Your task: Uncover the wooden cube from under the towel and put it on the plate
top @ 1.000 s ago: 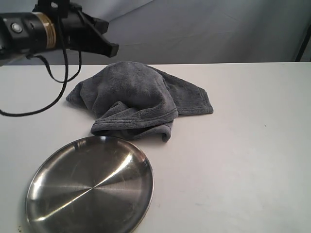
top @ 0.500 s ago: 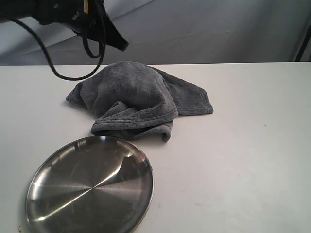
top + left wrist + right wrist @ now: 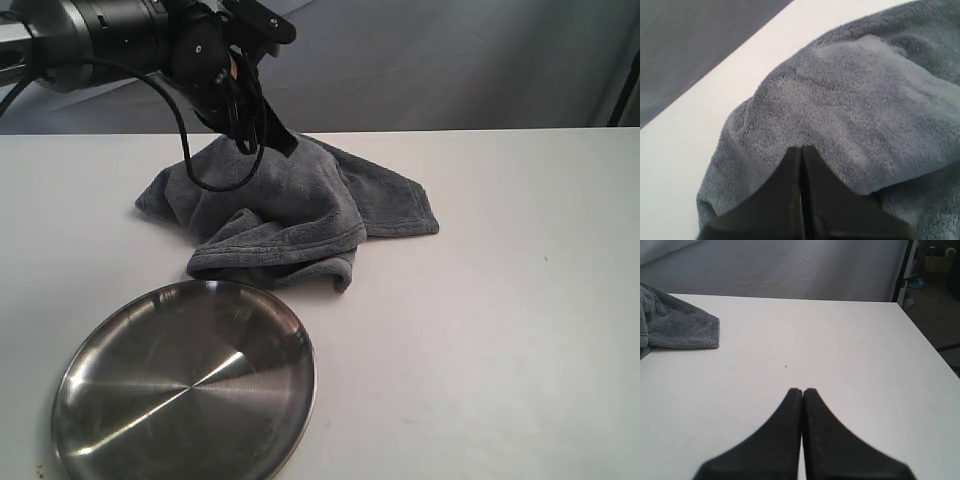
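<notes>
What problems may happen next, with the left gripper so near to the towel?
The left gripper is shut at the towel; unless it opens, it may only push the cloth.
The wooden cube is hidden, so a blind pinch could tumble it.
The towel's front fold lies near the plate; dragged that way, it may cover it.

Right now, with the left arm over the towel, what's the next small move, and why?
Probably open the left gripper and lower it to pinch the towel near its top. The jaws are closed at the peak of the mound, so they cannot grasp yet. The towel lies bunched, no wooden cube shows, and the plate sits in front of it.
</notes>
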Motion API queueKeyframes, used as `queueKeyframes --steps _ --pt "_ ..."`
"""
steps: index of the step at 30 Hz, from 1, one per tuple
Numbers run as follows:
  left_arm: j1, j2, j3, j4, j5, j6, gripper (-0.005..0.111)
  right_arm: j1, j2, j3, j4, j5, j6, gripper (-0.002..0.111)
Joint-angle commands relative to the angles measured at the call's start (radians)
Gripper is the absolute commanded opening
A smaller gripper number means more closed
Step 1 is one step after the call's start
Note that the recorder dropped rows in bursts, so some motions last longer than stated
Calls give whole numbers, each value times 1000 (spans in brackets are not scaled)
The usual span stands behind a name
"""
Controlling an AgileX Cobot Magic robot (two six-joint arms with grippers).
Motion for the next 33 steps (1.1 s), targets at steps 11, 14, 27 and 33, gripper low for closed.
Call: queueKeyframes --steps 11,14,27,33 --pt "-8 -1 -13 -31 -447 -1 0 -8 -3 3 5 -2 1 0" --pt "-8 -1 -13 -31 -578 -1 0 -8 -3 3 5 -2 1 0" --pt "190 -1 -13 -90 -546 0 0 -8 -3 3 5 -2 3 0" --pt "200 -1 -13 0 -73 59 0 -8 -3 3 5 -2 2 0"
